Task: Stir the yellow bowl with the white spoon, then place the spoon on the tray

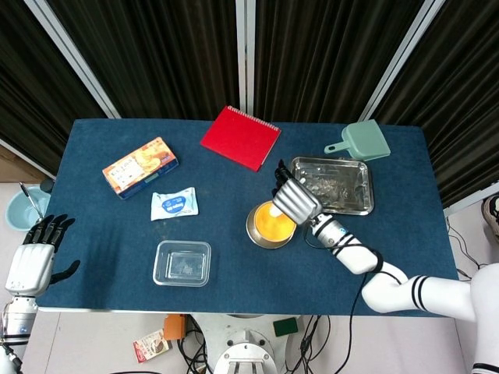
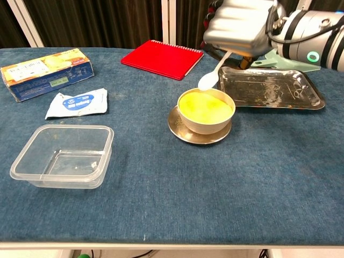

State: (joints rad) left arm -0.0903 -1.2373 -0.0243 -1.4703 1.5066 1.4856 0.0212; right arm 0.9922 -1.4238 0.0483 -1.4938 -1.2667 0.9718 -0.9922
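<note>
The right hand [image 2: 239,24] holds the white spoon [image 2: 212,72] by its handle, up in the air. The round end of the spoon hangs just above the far rim of the yellow bowl [image 2: 206,110] and does not touch it. The spoon is tilted, with the round end lower than the handle. The bowl has yellow stuff inside and sits on a small round metal saucer [image 2: 183,131].

The shiny metal tray [image 2: 279,91] lies just beside the bowl, on the robot's right. The hand is up over the near corner of the tray, between the tray and the bowl. A green scoop [image 1: 360,142] lies behind the tray.

The left hand [image 1: 33,261] is far off by the left edge of the table [image 1: 234,265], past its corner. Its fingers are spread and it holds nothing.

On the blue table there is also a red notebook [image 1: 241,137] at the back. A box of snacks [image 1: 139,167] and a small white and blue packet [image 1: 174,203] lie on the left. A clear plastic box [image 1: 182,263] sits near the front edge.
</note>
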